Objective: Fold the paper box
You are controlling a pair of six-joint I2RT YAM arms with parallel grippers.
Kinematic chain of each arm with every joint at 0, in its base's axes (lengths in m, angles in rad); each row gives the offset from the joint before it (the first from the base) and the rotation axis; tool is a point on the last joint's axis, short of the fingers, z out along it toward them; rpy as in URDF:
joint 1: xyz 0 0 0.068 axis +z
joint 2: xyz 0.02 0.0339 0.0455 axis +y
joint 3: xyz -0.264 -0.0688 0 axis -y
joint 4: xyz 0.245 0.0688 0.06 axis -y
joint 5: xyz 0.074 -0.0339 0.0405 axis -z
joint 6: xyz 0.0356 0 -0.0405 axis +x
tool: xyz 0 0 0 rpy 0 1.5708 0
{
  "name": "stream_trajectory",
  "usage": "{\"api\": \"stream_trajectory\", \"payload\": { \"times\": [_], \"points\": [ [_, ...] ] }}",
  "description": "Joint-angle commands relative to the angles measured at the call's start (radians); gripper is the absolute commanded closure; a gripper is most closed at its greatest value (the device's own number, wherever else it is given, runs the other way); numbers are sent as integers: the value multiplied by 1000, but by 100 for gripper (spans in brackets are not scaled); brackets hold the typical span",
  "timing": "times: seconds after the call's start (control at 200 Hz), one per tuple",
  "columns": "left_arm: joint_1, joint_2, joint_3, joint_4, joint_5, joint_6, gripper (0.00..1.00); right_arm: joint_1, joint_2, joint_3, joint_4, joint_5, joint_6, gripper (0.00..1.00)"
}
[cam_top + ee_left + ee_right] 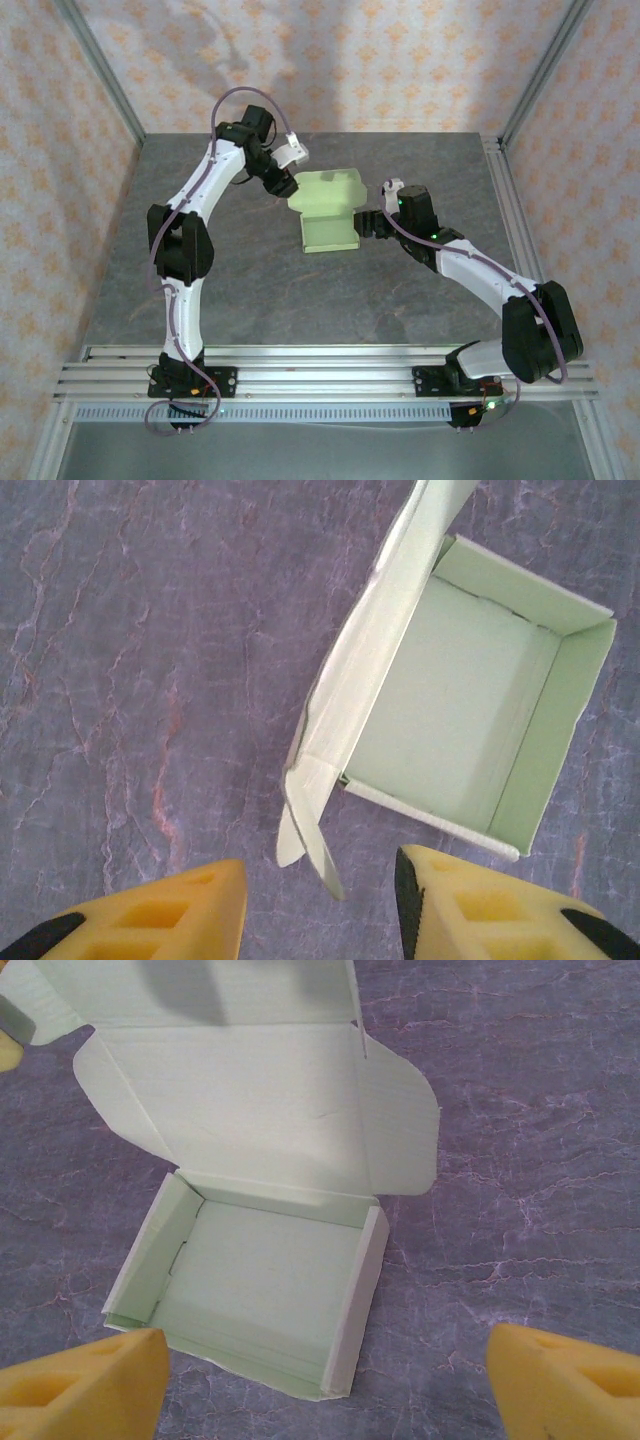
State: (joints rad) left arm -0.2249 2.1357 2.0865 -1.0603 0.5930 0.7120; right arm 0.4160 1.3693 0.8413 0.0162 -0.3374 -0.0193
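Top external. Nearest the lens, find arm bases (190, 380) on the rail (320, 365) at the worktop (250, 300) edge. Beyond them, note paper box (328, 228) mid-worktop, walls up, lid (330, 187) open toward the far side. Log left arm arched high and curling back, left hand (285, 183) at the box's far-left corner. Log right arm elbow-out and low, right hand (372, 222) just beside the right wall.

Left wrist. Read left hand (320, 910) as released: fingers (190, 910) apart, grasping nothing. See side flap (305, 825) of the lid dangling just ahead of the gap and the lid standing nearly upright.

Right wrist. Read right hand (320, 1390) as released too, spread wide, nothing held, facing the box (260, 1270) front wall from just off it.

Risks, as judgement. Expect thin card to skid across the worktop if pushed from one side without the other hand bracing. Expect the loose side flap to crumple or stay outside the wall if the lid comes down before tucking. Watch for a crushed wall from too firm a pinch.
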Motion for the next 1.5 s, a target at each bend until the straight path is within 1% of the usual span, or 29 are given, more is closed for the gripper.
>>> {"api": "stream_trajectory", "payload": {
  "times": [0.0, 0.055, 0.11, 0.21, 0.255, 0.3, 0.395, 0.445, 0.526, 0.616, 0.666, 0.806, 0.906, 0.951, 1.026, 1.191, 1.326, 1.497],
  "points": [
    [-1, 28, 29, -46, 6, 2, 56, 0, -11, -2, 7, 9, 9, 17],
    [-1, 30, 28, -41, -1, 3, 53, -1, -11, -2, 7, 8, 8, 17],
    [-1, 28, 26, -30, -17, 0, 48, 0, -12, -2, 7, 8, 9, 17],
    [4, 21, 24, -8, -36, 0, 33, 0, -12, -5, 8, 8, 8, 17],
    [6, 23, 26, -3, -36, 2, 29, 0, -13, -5, 9, 8, 8, 17],
    [6, 26, 35, -3, -35, 7, 27, 0, -12, -5, 10, 7, 10, 17],
    [7, 41, 53, -7, -21, 25, 27, 0, -12, -5, 12, 5, 9, 17],
    [7, 50, 59, -13, -2, 51, 29, 0, -13, -5, 13, 3, 11, 17],
    [7, 56, 54, -20, 35, 106, 41, 0, -16, -2, 12, 2, 10, 17],
    [6, 65, 53, -17, 59, 140, 48, 0, -13, 7, 5, 3, 8, 18],
    [7, 73, 58, -11, 63, 154, 50, 0, -11, 11, 4, 3, 7, 18],
    [6, 110, 107, -35, 65, 175, 51, 1, -3, 18, 3, 0, 9, 17],
    [6, 141, 157, -72, 68, 186, 59, 0, -1, 19, 2, 1, 10, 17],
    [7, 149, 169, -85, 69, 189, 65, 0, -3, 19, 1, 3, 10, 17],
    [8, 152, 182, -114, 98, 212, 71, 0, -5, 19, -3, 4, 8, 17],
    [14, 150, 177, -132, 94, 226, 72, 0, -10, 18, -7, 6, 8, 18],
    [23, 154, 176, -131, 85, 216, 67, 0, -9, 18, -8, 6, 9, 18],
    [31, 158, 176, -139, 90, 222, 67, 0, -2, 19, -5, 2, 14, 18]
  ]
}}
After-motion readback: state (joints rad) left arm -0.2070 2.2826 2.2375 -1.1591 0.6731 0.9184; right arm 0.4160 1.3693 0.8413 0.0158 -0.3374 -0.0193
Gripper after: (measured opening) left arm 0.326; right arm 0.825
